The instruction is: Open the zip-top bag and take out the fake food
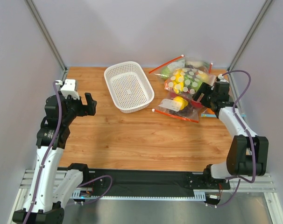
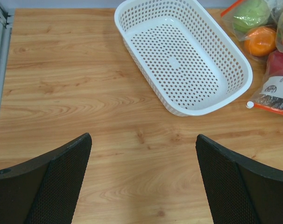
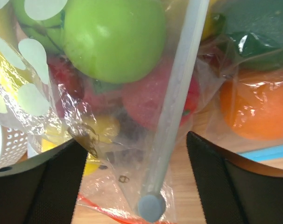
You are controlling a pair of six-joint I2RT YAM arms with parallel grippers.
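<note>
At 9 o'clock on the desk (image 1: 132,140), the left hand (image 1: 88,104) hangs released with its two fingers wide apart, and one white basket (image 1: 129,87) sits toward 12 o'clock. At 2 o'clock one dotted zip-top bag (image 1: 188,80) lies heaped among at least two undotted bags (image 1: 179,108) with red strips. The fake food (image 1: 179,75) overlaps too much to count, with a green apple (image 3: 114,37), an orange and a lemon clear. The right hand (image 1: 203,97) is also released, its fingers either side of a pale zip strip (image 3: 176,102), and it hides part of the heap.
</note>
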